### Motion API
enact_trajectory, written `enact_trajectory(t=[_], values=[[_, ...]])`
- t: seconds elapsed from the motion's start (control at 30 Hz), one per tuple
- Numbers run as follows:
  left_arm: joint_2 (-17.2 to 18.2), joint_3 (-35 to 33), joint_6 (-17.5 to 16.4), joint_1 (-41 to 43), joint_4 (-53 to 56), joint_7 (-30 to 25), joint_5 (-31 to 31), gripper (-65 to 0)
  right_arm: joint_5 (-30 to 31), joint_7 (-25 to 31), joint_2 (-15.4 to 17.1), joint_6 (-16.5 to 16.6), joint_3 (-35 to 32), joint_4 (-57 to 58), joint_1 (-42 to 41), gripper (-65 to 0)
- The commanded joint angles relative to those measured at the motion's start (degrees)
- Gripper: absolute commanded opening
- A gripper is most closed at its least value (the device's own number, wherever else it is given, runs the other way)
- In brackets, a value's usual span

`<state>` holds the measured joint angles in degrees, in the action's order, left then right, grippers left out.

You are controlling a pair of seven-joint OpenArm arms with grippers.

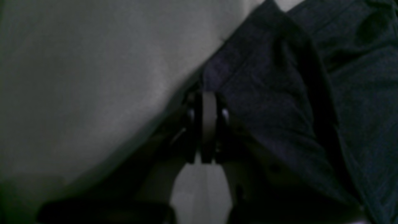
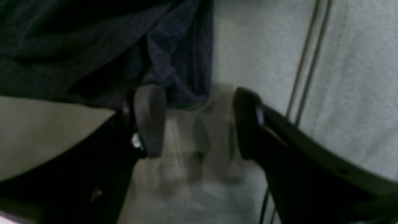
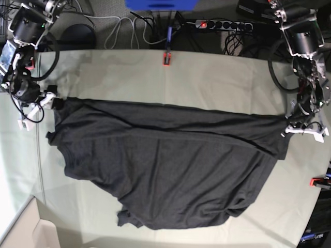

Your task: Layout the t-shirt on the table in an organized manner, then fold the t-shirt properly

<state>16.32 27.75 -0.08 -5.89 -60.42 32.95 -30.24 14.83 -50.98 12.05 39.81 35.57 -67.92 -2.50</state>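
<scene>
The table (image 3: 217,77), draped in pale greenish-grey cloth, filled nearly the whole base view, and the t-shirt (image 3: 170,165) lay spread across its middle, dark and wide. The shirt's long axis ran from side to side in that view, its upper edge pulled out into a fairly straight line between the two arms, while the lower part sagged toward the near edge of the table in a rounded, rumpled mass with a bunched corner at the bottom. No graphic showed on the upturned side. A small red-orange clamp (image 3: 166,58) sat on the table's far edge, well beyond the shirt, and another clamp (image 3: 316,181) at the right-hand edge. The left gripper (image 1: 207,124) stood at the shirt's upper corner on that view's right; in its wrist view the jaws were pressed together at the shirt's edge, pinching the dark fabric where it met the bare cloth. The right gripper (image 2: 199,121) stood at the opposite upper corner, jaws spread wide apart, one finger (image 2: 149,121) against the shirt's hem and the other over bare table, holding nothing.
</scene>
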Motion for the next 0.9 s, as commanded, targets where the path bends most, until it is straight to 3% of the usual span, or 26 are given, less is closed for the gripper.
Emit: enact_trajectory(t=[0.0, 0.07, 0.2, 0.23, 0.37, 0.5, 0.63, 0.87], values=[[0.96, 0.25, -0.23, -0.92, -0.98, -0.91, -0.22, -64.9, 0.69, 0.65, 0.83, 0.19, 0.16, -0.87, -0.71, -30.4], [0.78, 0.25, -0.23, -1.10, -0.98, -0.91, 0.13, -64.9, 0.69, 0.65, 0.83, 0.19, 0.16, -0.87, -0.71, -35.6], [0.78, -0.01, -0.23, -1.36, -0.81, -1.17, 0.22, -64.9, 0.69, 0.74, 0.83, 0.19, 0.16, -0.78, -0.71, -63.5], [0.78, -0.10, -0.23, -1.36, -0.81, -1.17, 0.22, -64.9, 0.69, 0.74, 0.65, 0.19, 0.16, -0.78, -0.79, -65.0], [0.61, -0.19, -0.23, -1.36, -1.25, -0.82, -0.40, -64.9, 0.86, 0.04, 0.39, 0.19, 0.16, -1.84, -0.53, -65.0], [0.52, 0.25, -0.23, -0.04, -5.55, -0.73, -0.40, -64.9, 0.95, -2.78, 0.39, 0.19, 0.78, -10.19, 2.72, -65.0], [0.52, 1.48, -0.23, 3.56, -13.91, 3.84, -0.49, -64.9, 0.95, -5.50, -0.93, 0.19, 3.59, -21.27, 6.59, -65.0], [-1.68, 13.00, -0.23, 8.92, -29.03, 13.42, -3.04, -64.9, 0.95, -10.16, -3.13, 0.19, 10.36, -36.04, 9.76, -65.0]])
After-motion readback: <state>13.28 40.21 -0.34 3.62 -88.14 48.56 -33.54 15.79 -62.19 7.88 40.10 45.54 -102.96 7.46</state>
